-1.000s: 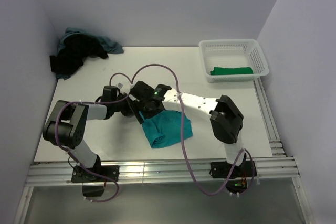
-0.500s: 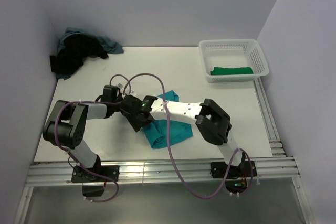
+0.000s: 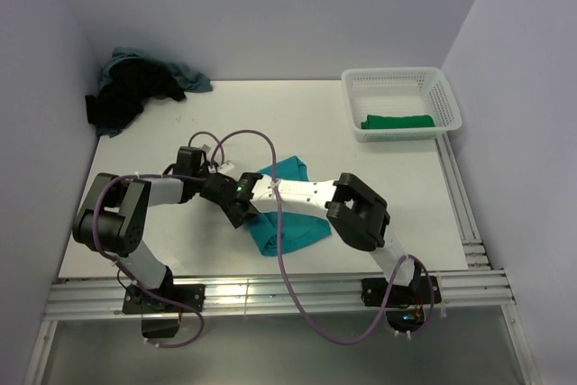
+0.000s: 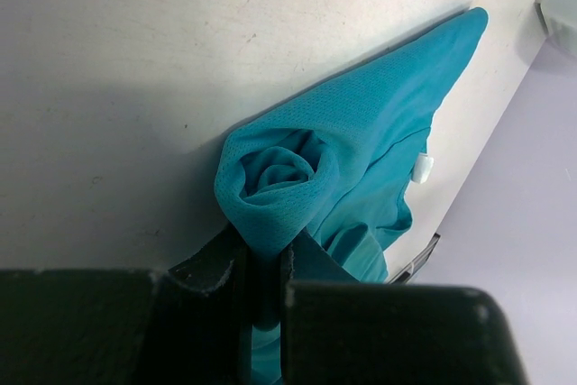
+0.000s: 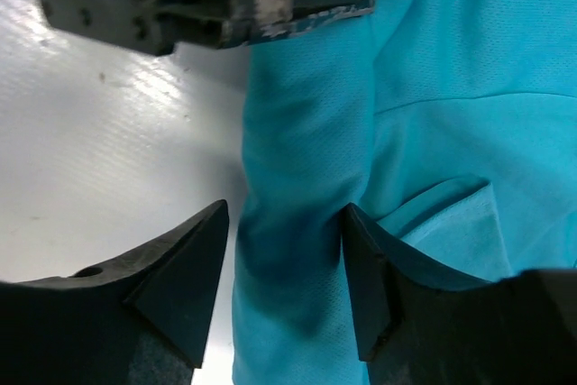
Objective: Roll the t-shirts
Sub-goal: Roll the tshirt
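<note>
The right arm has swung low and leftward across the teal t-shirt (image 3: pixel 302 227) at the middle of the table (image 3: pixel 397 178), setting the right gripper (image 5: pixel 284 214) astride its rolled edge: fingers spread either side, narrowing, not yet squeezing. Beyond it, the left gripper (image 4: pixel 261 263) pinches the roll's end, forearm stretched flat. The roll looks barely begun — a green t-shirt (image 3: pixel 397 121) lies in the far basket (image 3: pixel 394 74), dark t-shirts (image 3: pixel 135 95) heaped far left

You face a white table (image 3: pixel 270 114) enclosed by pale lavender walls (image 3: pixel 270 6), evenly lit; aluminium rails (image 3: pixel 234 295) cross the lower frame.
</note>
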